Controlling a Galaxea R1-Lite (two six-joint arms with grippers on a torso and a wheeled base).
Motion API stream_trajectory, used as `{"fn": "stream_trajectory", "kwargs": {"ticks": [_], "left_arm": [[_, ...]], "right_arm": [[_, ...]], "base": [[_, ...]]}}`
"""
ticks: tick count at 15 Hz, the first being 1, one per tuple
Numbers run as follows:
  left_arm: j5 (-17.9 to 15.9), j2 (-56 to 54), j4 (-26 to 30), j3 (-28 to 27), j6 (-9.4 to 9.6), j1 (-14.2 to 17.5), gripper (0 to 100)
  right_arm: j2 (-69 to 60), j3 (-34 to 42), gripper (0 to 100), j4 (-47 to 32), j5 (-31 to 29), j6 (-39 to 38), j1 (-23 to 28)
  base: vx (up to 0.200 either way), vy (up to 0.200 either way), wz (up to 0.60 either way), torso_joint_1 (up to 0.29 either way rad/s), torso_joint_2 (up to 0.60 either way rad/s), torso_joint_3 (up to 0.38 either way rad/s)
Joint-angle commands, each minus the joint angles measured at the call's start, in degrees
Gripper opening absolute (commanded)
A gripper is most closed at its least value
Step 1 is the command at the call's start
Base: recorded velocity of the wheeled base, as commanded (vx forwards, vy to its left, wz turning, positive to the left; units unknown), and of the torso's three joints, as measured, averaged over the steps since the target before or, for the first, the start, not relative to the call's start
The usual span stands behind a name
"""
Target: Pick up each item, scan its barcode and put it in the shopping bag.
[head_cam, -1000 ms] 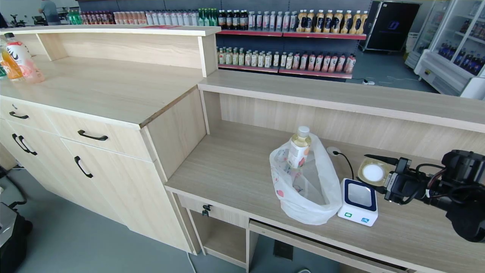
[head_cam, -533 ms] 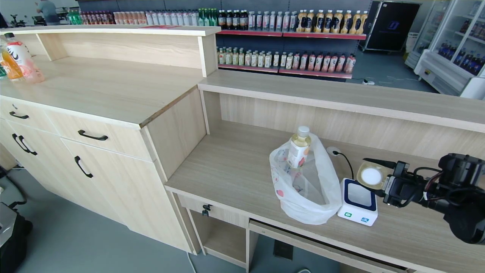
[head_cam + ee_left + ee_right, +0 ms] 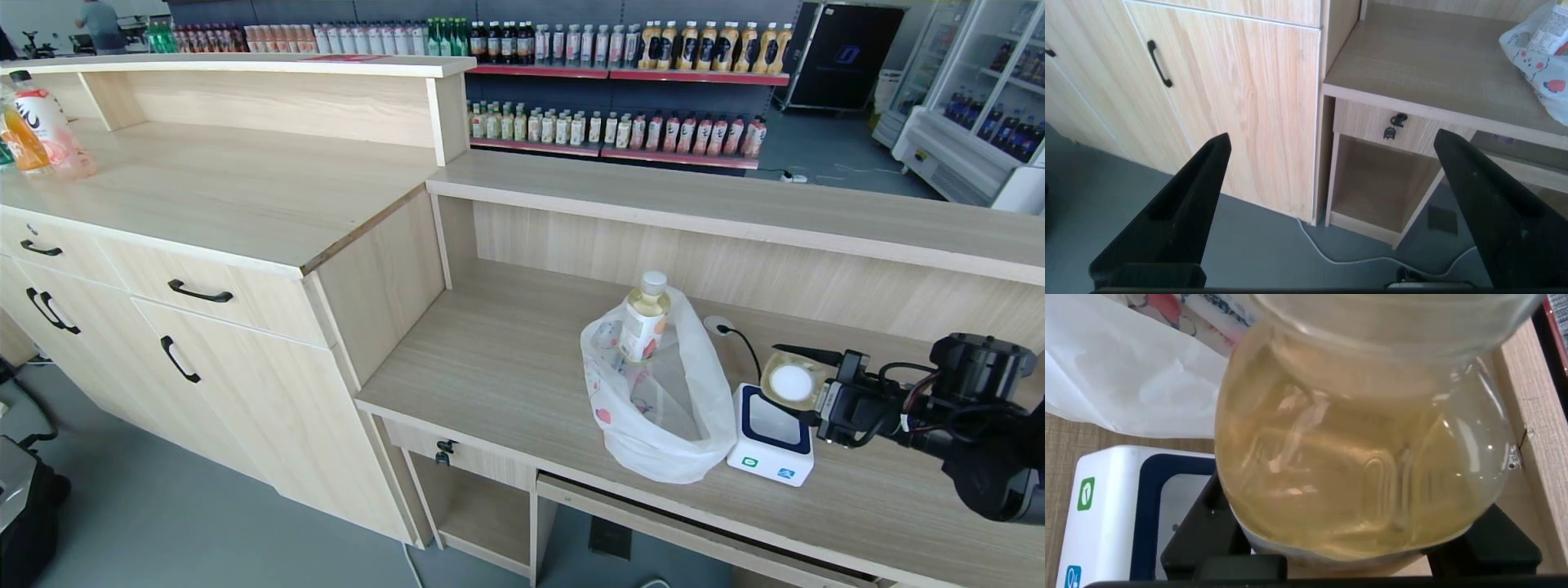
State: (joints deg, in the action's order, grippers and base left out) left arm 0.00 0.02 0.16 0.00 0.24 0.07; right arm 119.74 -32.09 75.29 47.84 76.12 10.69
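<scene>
Right gripper has slid its yellow drink bottle closer to the scanner, squeezing it tight. The soft white shopping bag stands open, touching the scanner, with a bagged bottle upright inside. The full yellow drink bottle looks heavy and slippery, so hold its middle. The left gripper hangs open, holding nothing.

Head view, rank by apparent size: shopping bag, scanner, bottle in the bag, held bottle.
1. shopping bag
2. scanner
3. bottle in the bag, lower part veiled by the bag
4. held bottle in the right gripper, seen end-on, so 3 versus 4 says little about true size
</scene>
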Motion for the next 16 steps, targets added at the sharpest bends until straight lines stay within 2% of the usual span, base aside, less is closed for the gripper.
{"fn": "stream_trajectory", "kwargs": {"ticks": [1, 8, 16], "left_arm": [[0.0, -0.02, 0.02, 0.0, -0.07, 0.01, 100], [0.0, -0.02, 0.02, 0.0, 0.02, 0.01, 100], [0.0, -0.02, 0.02, 0.0, 0.02, 0.01, 100]], "right_arm": [[0.85, -0.17, 0, 0.03, 0.15, 0.0, -0.32], [3.49, -3.69, 0, 0.3, 0.59, -0.36, -1.99], [6.3, -4.39, 0, 3.2, 0.59, -2.03, -3.48]], "base": [[0.0, 0.0, 0.0, 0.0, 0.0, 0.0], [0.0, 0.0, 0.0, 0.0, 0.0, 0.0], [0.0, 0.0, 0.0, 0.0, 0.0, 0.0]]}}
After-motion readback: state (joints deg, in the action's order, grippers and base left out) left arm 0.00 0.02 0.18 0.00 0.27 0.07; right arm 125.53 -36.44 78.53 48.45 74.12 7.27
